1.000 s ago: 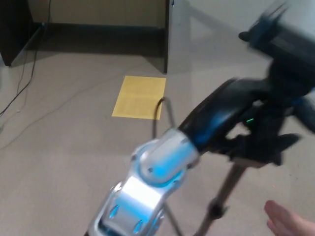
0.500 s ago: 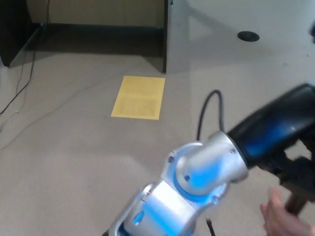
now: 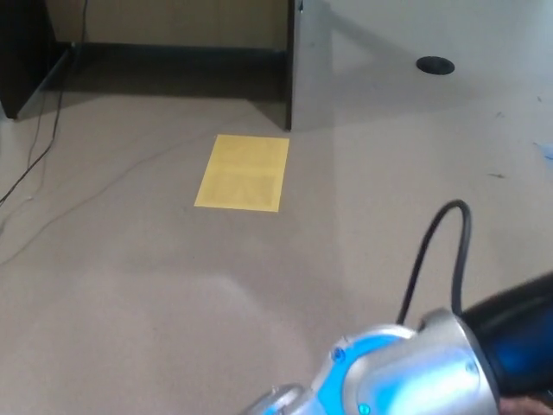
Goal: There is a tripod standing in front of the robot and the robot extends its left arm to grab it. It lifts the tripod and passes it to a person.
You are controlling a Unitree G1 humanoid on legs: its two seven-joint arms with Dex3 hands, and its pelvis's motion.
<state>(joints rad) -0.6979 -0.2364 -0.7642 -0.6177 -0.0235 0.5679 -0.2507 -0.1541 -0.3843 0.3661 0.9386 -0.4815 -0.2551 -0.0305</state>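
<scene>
Moved: left arm (image 3: 432,372) swung right and lower, carrying tripod out of frame.
Hands: neither visible, grip unknown.
Tripod: unseen, right of yellow sheet (image 3: 243,171).
Progress: lifted; handover likely underway, unconfirmed.

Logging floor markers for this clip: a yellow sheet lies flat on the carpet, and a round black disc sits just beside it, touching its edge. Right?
Not quite. In the head view the yellow sheet does lie flat on the carpet, but the round black disc sits far from it, toward the upper right, not touching it.
</scene>
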